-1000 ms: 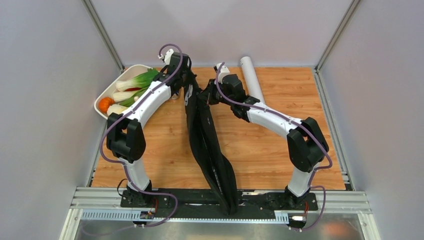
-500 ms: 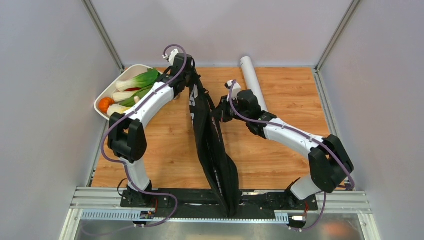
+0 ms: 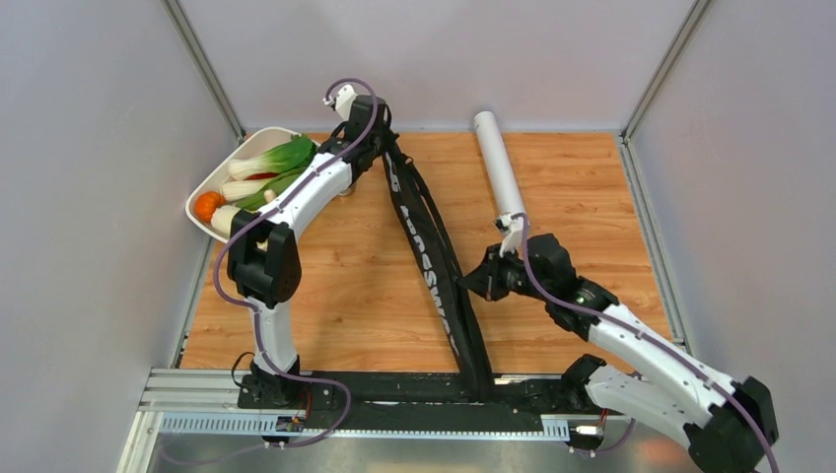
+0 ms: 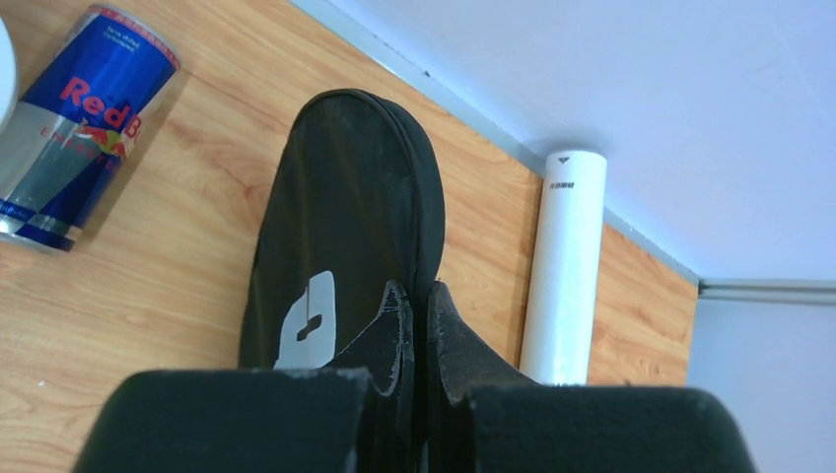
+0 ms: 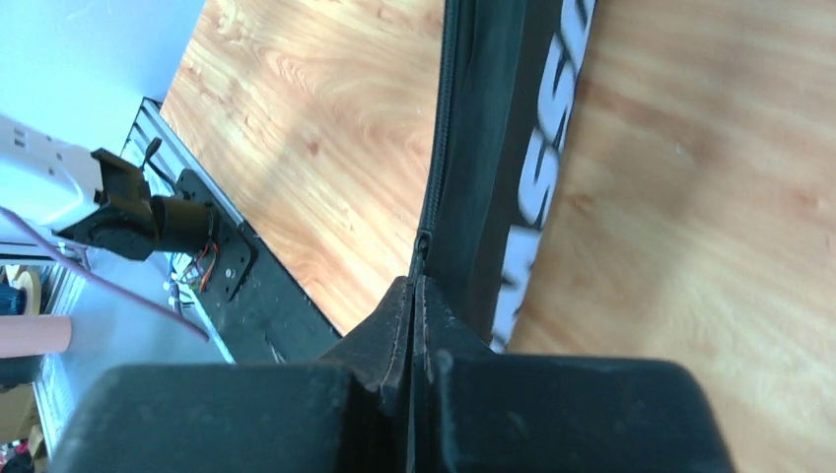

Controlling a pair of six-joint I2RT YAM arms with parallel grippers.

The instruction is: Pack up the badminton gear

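The racket bag [image 3: 434, 266] is clamped at its end by the left claw [image 4: 416, 296], its zip pull [image 5: 422, 244] pinched by the right claw [image 5: 412, 291], apparently for zipping.

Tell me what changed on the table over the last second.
The right gripper, pinching the bag at its zipper, slid from the far end toward the near edge. The bag, slack and bulging before, now stretches as a taut, narrow strip. The left gripper stayed clamped on the bag's far end; tube and tray did not move.

Both pinched closed (jaws nearly meeting): left end effector [image 4: 418, 296] far out, right end effector [image 5: 413, 291] nearer.
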